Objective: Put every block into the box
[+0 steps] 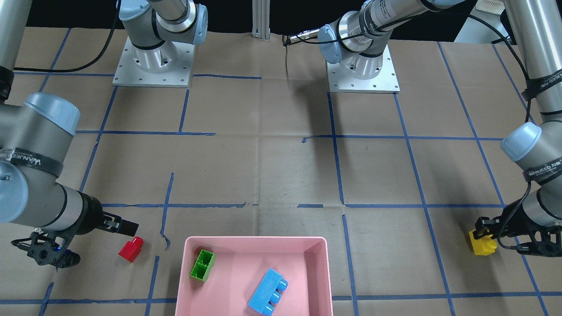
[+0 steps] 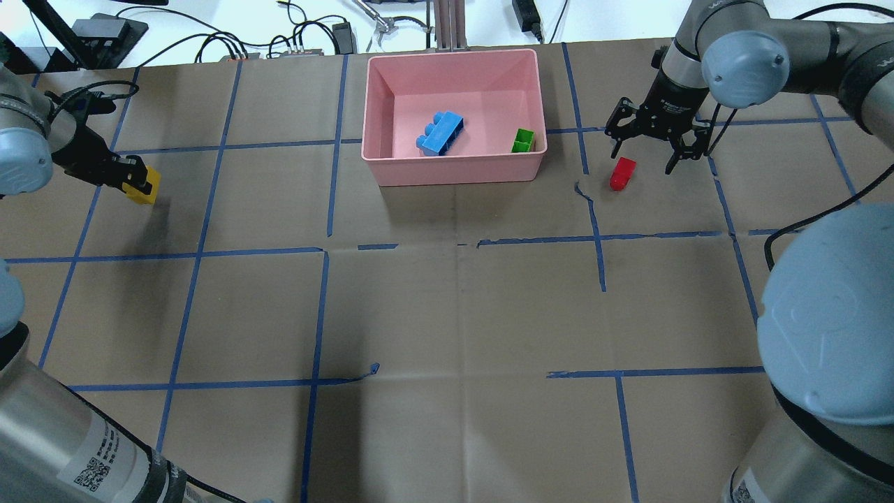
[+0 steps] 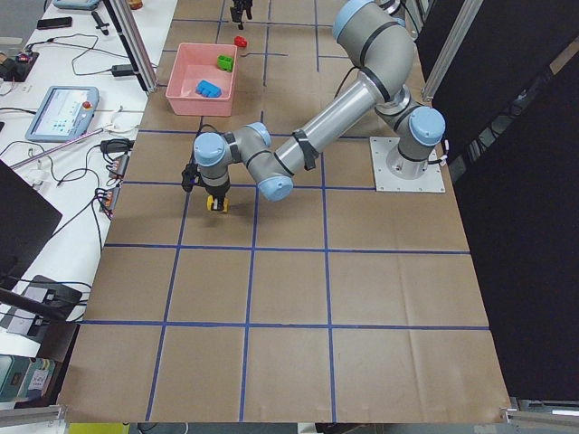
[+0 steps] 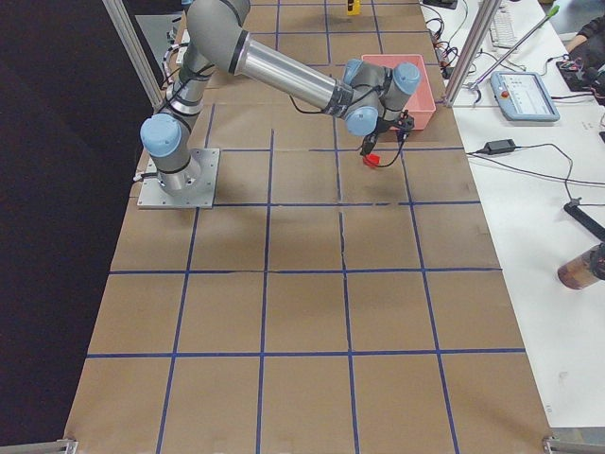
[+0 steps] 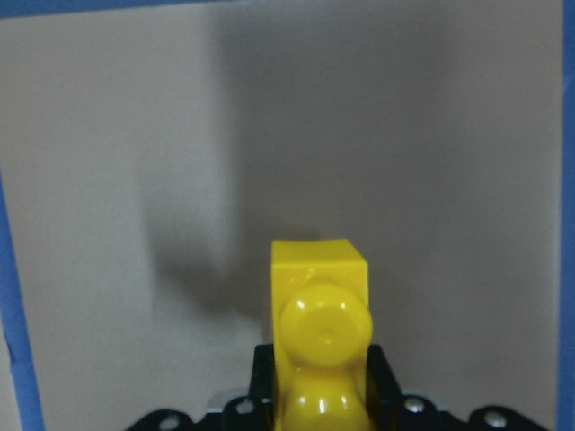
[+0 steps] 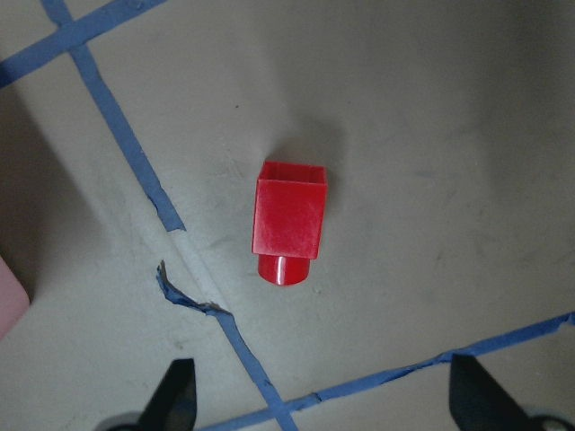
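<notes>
Pale pink box (image 2: 454, 171); green block (image 2: 522, 140) and blue block (image 2: 440, 133); red block (image 2: 622, 172); yellow block (image 2: 143, 186). Tan worktop (image 2: 454, 314) gridded with blue tape lines (image 2: 316, 314). Black left tool (image 2: 136, 178) and black right tool (image 2: 646, 159) on silver arms (image 1: 531, 39) with light-blue caps (image 2: 744, 59).

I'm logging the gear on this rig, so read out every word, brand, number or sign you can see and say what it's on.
"WANJEED": black strap on the right arm.
"WANJEED", then marks I cannot make out: black strap on the left arm.
Too small to read: the QR-code sticker on the left arm, and the pendant screen on the side bench.
</notes>
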### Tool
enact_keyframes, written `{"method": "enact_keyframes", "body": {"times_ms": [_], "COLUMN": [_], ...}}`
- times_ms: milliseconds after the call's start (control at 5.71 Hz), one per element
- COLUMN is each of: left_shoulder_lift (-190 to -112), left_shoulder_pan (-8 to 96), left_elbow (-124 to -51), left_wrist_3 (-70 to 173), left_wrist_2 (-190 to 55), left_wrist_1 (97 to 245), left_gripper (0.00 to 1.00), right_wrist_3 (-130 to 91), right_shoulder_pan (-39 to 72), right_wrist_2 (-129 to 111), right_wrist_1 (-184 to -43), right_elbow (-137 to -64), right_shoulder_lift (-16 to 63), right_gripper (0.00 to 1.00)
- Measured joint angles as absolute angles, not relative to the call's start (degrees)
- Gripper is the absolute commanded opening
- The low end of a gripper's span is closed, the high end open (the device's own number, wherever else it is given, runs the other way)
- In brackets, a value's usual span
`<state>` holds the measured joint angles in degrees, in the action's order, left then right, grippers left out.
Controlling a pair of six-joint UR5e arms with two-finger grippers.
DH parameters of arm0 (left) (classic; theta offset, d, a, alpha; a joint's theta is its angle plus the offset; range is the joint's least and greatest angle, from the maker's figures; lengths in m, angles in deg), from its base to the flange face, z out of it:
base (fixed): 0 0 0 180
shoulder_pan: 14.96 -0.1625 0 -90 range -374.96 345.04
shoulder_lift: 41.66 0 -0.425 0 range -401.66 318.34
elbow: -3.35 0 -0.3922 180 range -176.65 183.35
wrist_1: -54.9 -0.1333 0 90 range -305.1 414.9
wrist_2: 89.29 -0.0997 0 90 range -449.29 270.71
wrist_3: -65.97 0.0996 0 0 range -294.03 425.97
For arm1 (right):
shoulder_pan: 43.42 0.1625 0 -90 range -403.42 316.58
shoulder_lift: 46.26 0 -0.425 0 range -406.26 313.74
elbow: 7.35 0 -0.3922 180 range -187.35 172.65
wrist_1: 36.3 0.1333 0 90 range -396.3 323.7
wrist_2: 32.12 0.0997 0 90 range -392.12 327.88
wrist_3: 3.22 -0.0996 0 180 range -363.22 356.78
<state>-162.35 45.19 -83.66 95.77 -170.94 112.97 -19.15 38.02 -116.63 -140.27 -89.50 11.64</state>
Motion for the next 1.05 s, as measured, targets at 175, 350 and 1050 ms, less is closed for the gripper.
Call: {"method": "enact_keyframes", "body": {"times_ms": [175,350,1050], "left_shoulder_lift": [-159.18,-157.63,-164.58], "left_shoulder_pan": [48.89,54.78,79.32], "left_elbow": [-83.35,-82.6,-66.07], "left_wrist_3": [88.0,78.47,47.79], "left_wrist_2": [-168.39,-167.64,-167.48], "left_wrist_1": [113.0,112.91,114.41], "left_gripper": [0.12,0.13,0.18], "right_wrist_3": [-23.28,-26.11,-28.25], "right_shoulder_pan": [38.09,38.16,38.34], "right_wrist_2": [-116.54,-116.57,-116.41], "right_wrist_1": [-142.68,-144.07,-147.43], "right_elbow": [-89.54,-89.53,-89.53], "right_shoulder_lift": [9.55,8.05,5.23], "right_gripper": [0.99,0.97,0.66]}}
